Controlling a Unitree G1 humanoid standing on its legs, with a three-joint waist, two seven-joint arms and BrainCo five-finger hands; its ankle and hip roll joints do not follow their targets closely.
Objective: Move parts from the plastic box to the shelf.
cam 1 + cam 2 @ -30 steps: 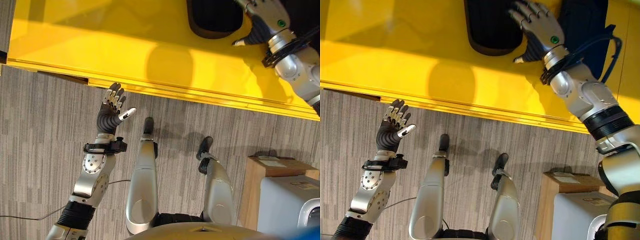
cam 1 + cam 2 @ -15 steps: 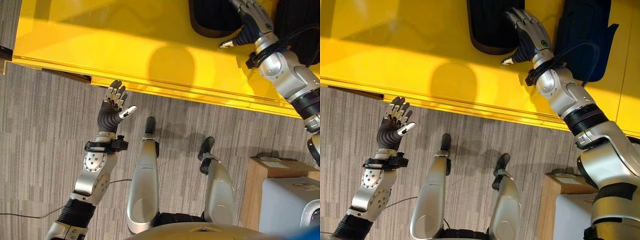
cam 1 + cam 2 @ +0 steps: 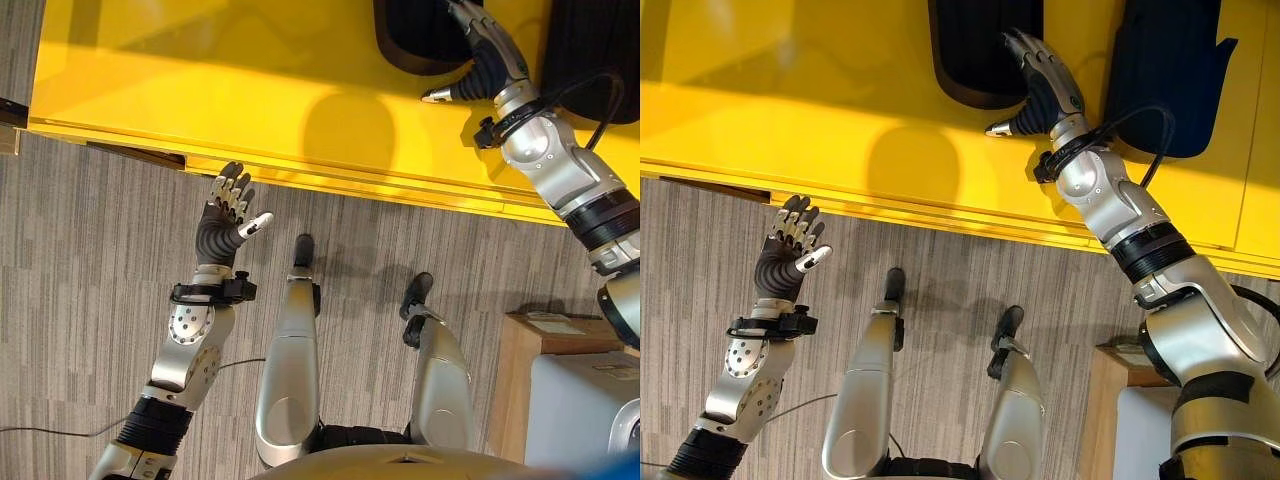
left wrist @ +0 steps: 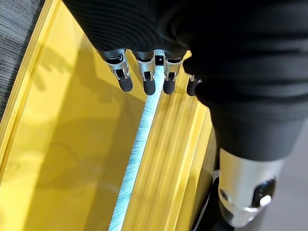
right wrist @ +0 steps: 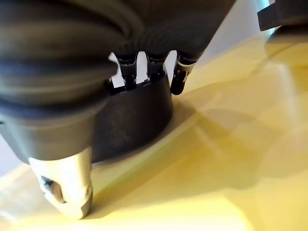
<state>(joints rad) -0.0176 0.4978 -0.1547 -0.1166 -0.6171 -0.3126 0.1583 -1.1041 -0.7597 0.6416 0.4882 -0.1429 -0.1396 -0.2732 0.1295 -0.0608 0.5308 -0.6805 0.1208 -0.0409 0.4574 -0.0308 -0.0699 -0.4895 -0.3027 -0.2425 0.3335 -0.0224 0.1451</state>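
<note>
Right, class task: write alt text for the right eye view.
The robot's right hand reaches over a yellow shelf surface to a black rounded part. Its left hand hangs open above grey carpet.

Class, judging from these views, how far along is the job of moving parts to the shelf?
Done: a second dark part already lies on the yellow shelf. In hand: the right hand rests against a black ribbed part on the shelf, with its thumb pointing sideways; its fingers are open and do not grip. The left hand hangs open over the floor, holding nothing. Left: withdrawing the right hand and fetching further parts.
</note>
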